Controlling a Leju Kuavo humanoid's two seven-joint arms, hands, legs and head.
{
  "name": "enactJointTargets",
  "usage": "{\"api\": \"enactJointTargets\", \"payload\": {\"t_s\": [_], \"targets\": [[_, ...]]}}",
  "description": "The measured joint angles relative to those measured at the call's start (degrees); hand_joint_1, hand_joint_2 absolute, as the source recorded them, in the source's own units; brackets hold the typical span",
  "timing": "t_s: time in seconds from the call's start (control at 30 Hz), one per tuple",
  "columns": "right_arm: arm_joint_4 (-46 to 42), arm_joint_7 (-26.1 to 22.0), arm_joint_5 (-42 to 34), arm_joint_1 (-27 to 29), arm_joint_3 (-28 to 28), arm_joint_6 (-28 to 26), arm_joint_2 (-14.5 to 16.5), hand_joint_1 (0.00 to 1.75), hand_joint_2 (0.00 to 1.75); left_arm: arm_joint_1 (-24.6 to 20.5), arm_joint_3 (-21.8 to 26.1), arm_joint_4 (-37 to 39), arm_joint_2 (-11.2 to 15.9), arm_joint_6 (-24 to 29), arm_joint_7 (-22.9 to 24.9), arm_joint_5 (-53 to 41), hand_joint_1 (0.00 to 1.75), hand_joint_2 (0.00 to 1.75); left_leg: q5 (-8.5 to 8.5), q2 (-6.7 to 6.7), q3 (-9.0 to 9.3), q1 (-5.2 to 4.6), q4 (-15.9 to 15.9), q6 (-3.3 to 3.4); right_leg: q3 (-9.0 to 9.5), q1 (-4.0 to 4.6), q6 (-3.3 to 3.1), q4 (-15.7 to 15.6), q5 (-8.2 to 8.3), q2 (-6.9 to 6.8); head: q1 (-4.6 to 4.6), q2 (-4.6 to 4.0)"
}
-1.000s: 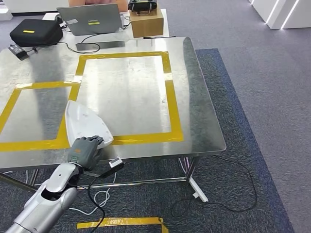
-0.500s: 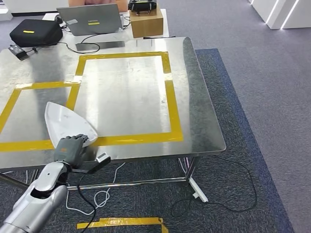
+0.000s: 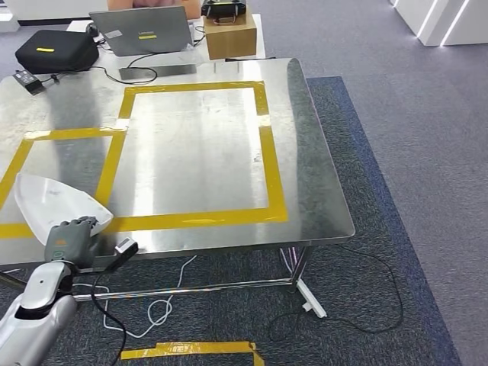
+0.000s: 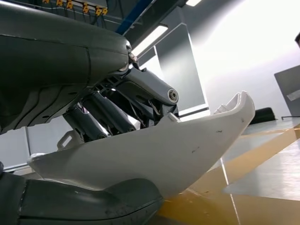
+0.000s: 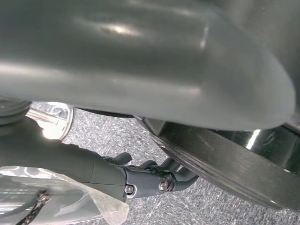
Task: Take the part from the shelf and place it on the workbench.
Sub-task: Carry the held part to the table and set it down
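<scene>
The part [image 3: 55,202] is a white curved shell tapering to a point. My left hand [image 3: 70,240] grips its near end at the front left corner of the steel workbench [image 3: 201,152]. It lies low over the yellow tape line there; whether it touches the surface I cannot tell. In the left wrist view the white part [image 4: 176,154] sits between the dark fingers [image 4: 106,108] and the thumb below it. My right hand [image 5: 141,178] hangs over grey carpet, its fingers loosely extended with nothing in them.
Yellow tape [image 3: 271,152] marks two rectangles on the workbench. A laptop [image 3: 144,30], a cardboard box [image 3: 230,34] and a black bag [image 3: 56,49] stand at the far side. Cables [image 3: 345,305] trail on the carpet under the front edge.
My left hand has carried the white part leftwards along the workbench's front edge, from beside the middle tape line to the left corner.
</scene>
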Motion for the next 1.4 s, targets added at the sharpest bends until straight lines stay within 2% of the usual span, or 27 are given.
{"api": "enactJointTargets", "payload": {"t_s": [0.3,0.67,1.07,1.4], "targets": [[-0.02,0.06,0.64,0.00,0.02,0.07,0.00,0.00,0.00,0.56,1.37,0.43,0.33,0.85,-0.63,-0.26,1.75,1.75,0.00,0.00,0.01,-0.01,0.00,0.00,0.01,0.00,0.00,0.00,0.00,-0.01,0.01,0.00],[-0.03,0.68,2.58,0.10,0.02,0.16,0.00,0.00,0.00,1.58,1.72,0.43,0.84,5.45,-5.11,-0.30,1.75,1.75,0.00,-0.01,0.00,0.00,0.00,0.00,-0.02,0.00,0.00,0.00,-0.01,-0.01,0.01,0.00],[-0.02,0.90,3.23,0.09,0.01,0.63,-0.02,0.00,0.00,0.90,1.32,0.54,0.97,7.04,-8.34,2.09,1.75,1.75,-0.01,0.00,0.00,-0.01,0.01,0.00,-0.02,-0.02,0.01,-0.02,-0.01,0.00,0.01,-0.01],[-0.01,0.49,3.73,0.16,0.01,1.24,-0.19,0.00,0.00,-0.04,0.10,1.29,1.01,10.57,-12.10,3.81,1.75,1.75,-0.01,0.00,-0.01,-0.01,0.01,0.00,-0.03,-0.01,0.01,-0.02,-0.01,0.01,0.01,-0.01]]}}
